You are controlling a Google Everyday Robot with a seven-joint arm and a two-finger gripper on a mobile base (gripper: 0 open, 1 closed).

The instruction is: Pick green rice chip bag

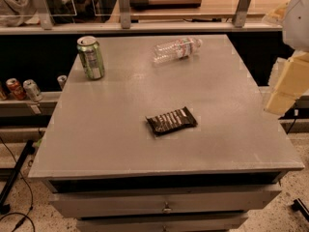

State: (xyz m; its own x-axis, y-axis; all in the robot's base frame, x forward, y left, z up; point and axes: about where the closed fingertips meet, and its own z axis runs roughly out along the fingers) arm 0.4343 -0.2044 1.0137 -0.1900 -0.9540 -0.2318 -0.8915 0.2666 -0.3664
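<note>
Grey rectangular tabletop (145, 149) carries three items: a green aluminium drink can (91, 58), upright, rear left; a clear plastic bottle (176, 49), on its side, rear centre; a dark foil snack packet (171, 121), flat, centre. The cream-coloured gripper (286, 88) is off the right edge, clear of all items; its state cannot be determined. The green rice chip bag's location cannot be determined.

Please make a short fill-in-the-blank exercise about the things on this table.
The green can stands ___ near the table's back left corner.
The plastic bottle lies on its ___.
The dark wrapped bar lies near the table's ___.
The gripper hangs beyond the table's ___ edge in the picture.
Missing words: upright; side; middle; right.
</note>
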